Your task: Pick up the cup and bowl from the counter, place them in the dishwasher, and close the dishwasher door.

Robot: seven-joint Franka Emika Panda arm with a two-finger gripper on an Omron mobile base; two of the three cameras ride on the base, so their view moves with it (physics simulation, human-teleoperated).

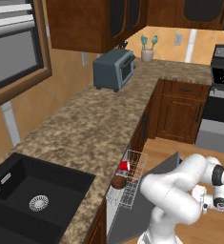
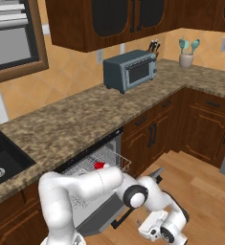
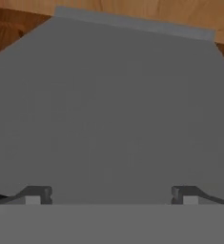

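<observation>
The cup [image 1: 124,165] and the bowl [image 1: 118,181] sit in the white wire rack [image 1: 130,181] of the dishwasher [image 2: 92,191], just beside each other. The dishwasher door [image 3: 113,105] hangs partly lowered, close before the released pincer [image 3: 111,195]. The arm [image 2: 90,184] hides much of the rack. Farther along the worktop [image 1: 94,119] stand a toaster [image 1: 114,70] and a utensil holder [image 1: 147,54].
</observation>
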